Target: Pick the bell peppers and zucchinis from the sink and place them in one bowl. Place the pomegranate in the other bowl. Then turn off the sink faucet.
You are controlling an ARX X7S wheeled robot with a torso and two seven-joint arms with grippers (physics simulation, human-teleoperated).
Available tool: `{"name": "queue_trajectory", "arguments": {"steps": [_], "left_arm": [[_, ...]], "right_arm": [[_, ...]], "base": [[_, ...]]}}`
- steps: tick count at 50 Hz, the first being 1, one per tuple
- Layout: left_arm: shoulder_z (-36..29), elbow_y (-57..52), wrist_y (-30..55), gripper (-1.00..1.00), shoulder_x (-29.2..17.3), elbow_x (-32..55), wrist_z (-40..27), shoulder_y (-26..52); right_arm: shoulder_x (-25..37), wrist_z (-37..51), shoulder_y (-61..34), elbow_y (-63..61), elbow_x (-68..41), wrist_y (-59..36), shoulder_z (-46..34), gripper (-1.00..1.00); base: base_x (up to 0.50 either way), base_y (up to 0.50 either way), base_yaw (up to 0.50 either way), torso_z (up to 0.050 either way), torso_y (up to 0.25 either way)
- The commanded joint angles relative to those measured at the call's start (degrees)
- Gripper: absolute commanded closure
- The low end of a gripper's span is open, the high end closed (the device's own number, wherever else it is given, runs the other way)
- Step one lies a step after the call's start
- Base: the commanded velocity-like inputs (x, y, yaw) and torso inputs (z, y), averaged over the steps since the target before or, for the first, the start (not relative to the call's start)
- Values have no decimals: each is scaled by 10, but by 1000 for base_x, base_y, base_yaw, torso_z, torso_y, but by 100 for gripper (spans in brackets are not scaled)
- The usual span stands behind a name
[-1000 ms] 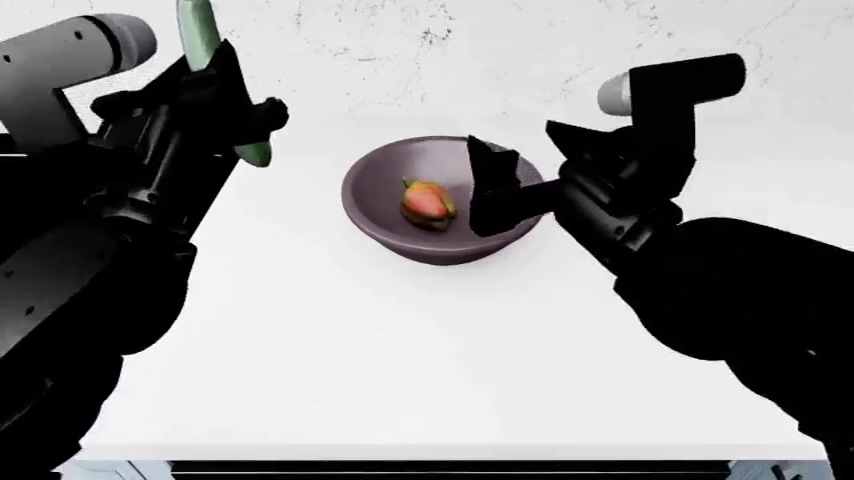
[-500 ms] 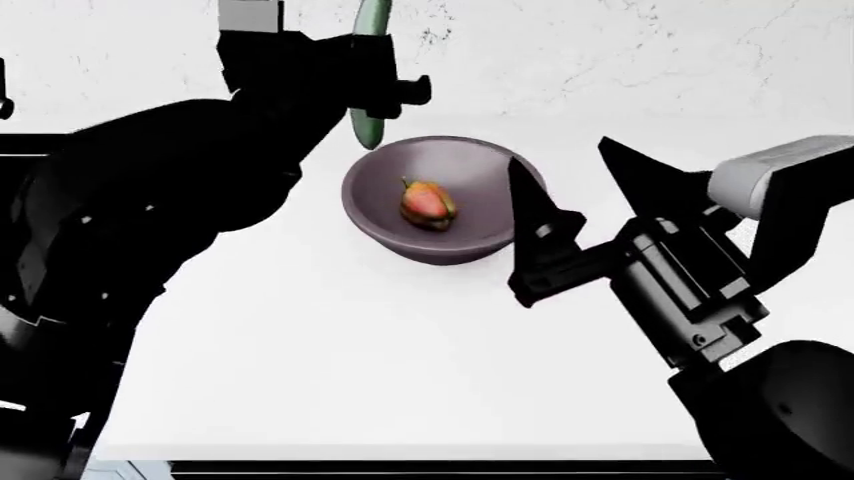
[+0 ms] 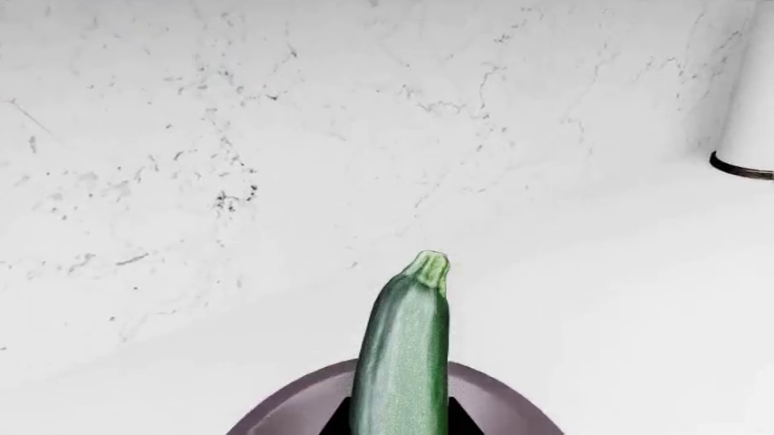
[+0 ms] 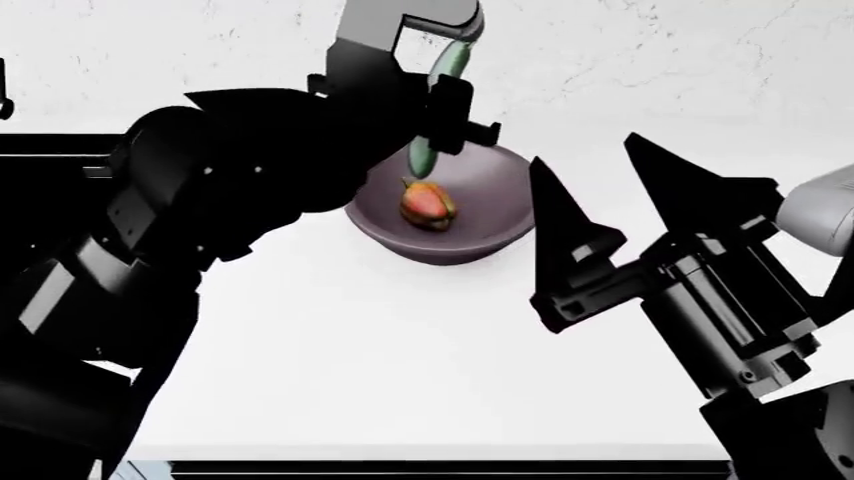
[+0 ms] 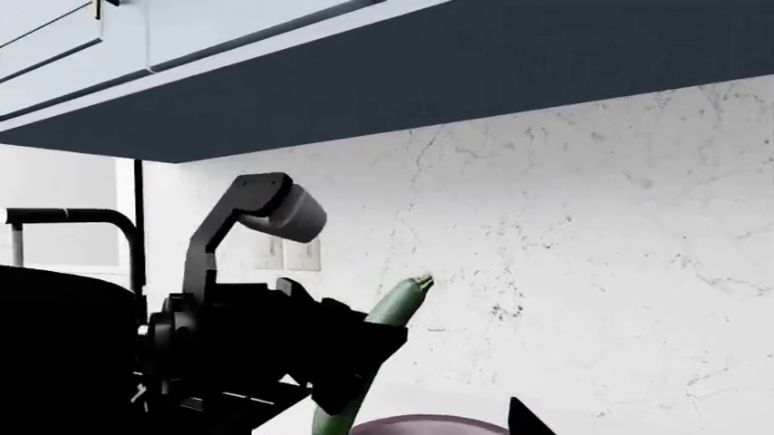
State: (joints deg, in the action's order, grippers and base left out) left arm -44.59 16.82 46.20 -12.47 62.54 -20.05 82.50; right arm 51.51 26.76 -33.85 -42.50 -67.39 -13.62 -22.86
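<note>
Right gripper [image 4: 627, 235] is seen nearest in the head view, fingers spread wide, nothing between them, held over the white worktop [image 4: 347, 370] just beside the dark purple-grey bowl [image 4: 494, 225]. One bell pepper [image 4: 426, 203] is held in that bowl, mottled orange-red, lying near its centre. Left gripper [image 4: 434, 115] is clamped on the zucchini [image 4: 442, 100], which is held above the bowl's far-left rim, not yet inside. Its long axis is near upright, slightly tilted; the lower tip is pointed down at the bowl, the stem end up toward the marbled wall [image 4: 641, 60]. White bowl and pomegranate are not in view.
</note>
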Motion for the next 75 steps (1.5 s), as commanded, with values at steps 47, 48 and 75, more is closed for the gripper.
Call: {"name": "queue_trajectory", "arguments": {"steps": [47,48,75], "left_arm": [[-77,157,-54,100,67,-69,57,-16],[-78,160,-56,100,68,-70,58,-17],[-89,159,-71,-100,66,-76,56,-27]], "right_arm": [[4,-14,9,-4,-3,12,6,-100],[4,-14,10,-4,-3,12,6,-100],[3,-17,10,-4,-3,11,4,-100]], "base": [[0,0,0,0,0],[0,0,0,0,0],[0,0,0,0,0]]}}
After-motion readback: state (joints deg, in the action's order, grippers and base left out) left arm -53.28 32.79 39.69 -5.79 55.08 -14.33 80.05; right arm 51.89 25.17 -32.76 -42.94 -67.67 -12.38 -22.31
